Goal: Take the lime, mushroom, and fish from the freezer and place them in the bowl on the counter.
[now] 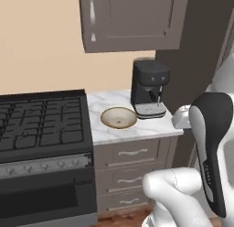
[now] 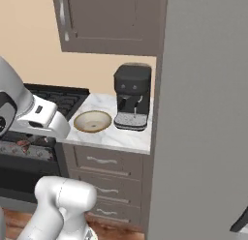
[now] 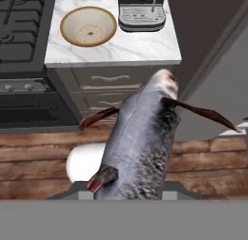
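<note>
The gripper [image 3: 127, 193] pinches one grey, brown-finned fish [image 3: 143, 142]; one wooden-rimmed cream bowl [image 3: 88, 26] sits on the marble counter [image 3: 140, 48].

Setting: a home kitchen, rendered. Evidence: black gas stove [image 1: 43, 123] with burner grates and a knob row, set beside a white marble counter [image 1: 137, 130] over brown drawers [image 1: 132, 154] with curved silver handles. A black coffee machine [image 1: 149, 89] stands on the counter under a brown wall cabinet [image 1: 132, 20]; wooden plank floor [image 3: 34, 152].

Even, soft rendered light, faint shadows, no glare; slightly low-resolution softness across all views.
</note>
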